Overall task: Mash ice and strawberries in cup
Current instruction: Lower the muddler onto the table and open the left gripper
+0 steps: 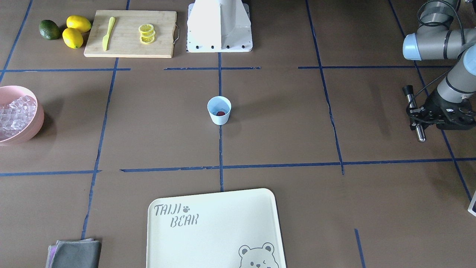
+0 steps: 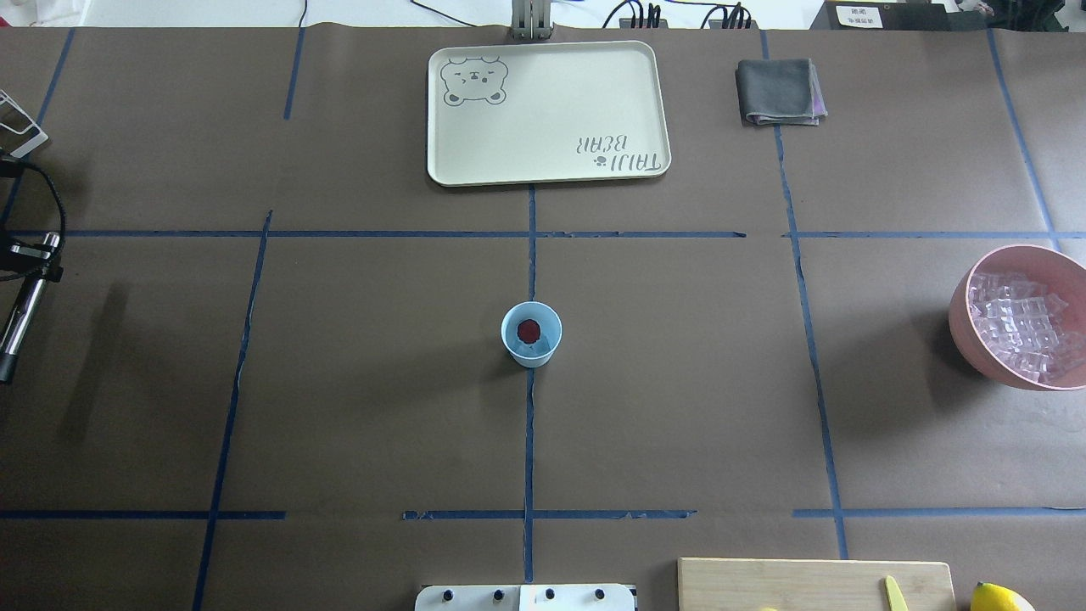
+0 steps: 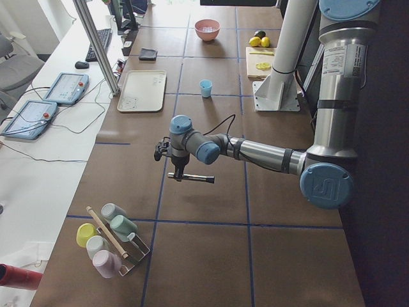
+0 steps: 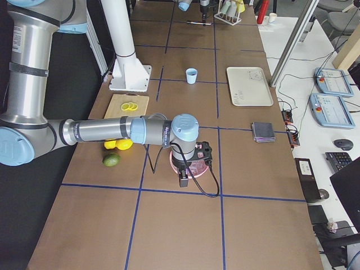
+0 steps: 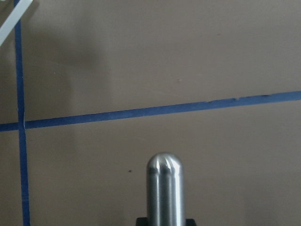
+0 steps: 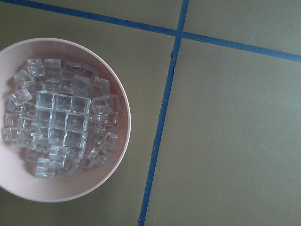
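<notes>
The light-blue cup (image 1: pixel 218 119) (image 2: pixel 511 341) stands at the table's centre on a blue tape line, with one red strawberry (image 1: pixel 221 113) (image 2: pixel 529 329) inside. Ice (image 1: pixel 15 115) (image 2: pixel 1022 327) (image 6: pixel 61 127) fills the pink bowl (image 2: pixel 967 314) (image 6: pixel 121 108) at the robot's right end. My left gripper (image 1: pixel 417 114) (image 2: pixel 25 255) hovers far to the cup's left, shut on a steel muddler (image 1: pixel 420 132) (image 5: pixel 164 188) that lies roughly level. My right gripper (image 4: pixel 184 180) hangs beside the pink bowl. It shows only in the exterior right view, so whether it is open or shut I cannot tell.
A cream bear tray (image 2: pixel 543 170) lies across the table from the robot, a grey cloth (image 2: pixel 779 92) beside it. A cutting board (image 1: pixel 130 48) carries lemon slices (image 1: pixel 147 34) and a yellow knife (image 1: pixel 108 32), next to lemons (image 1: pixel 76 29). A cup rack (image 3: pixel 112 240) sits at the left end.
</notes>
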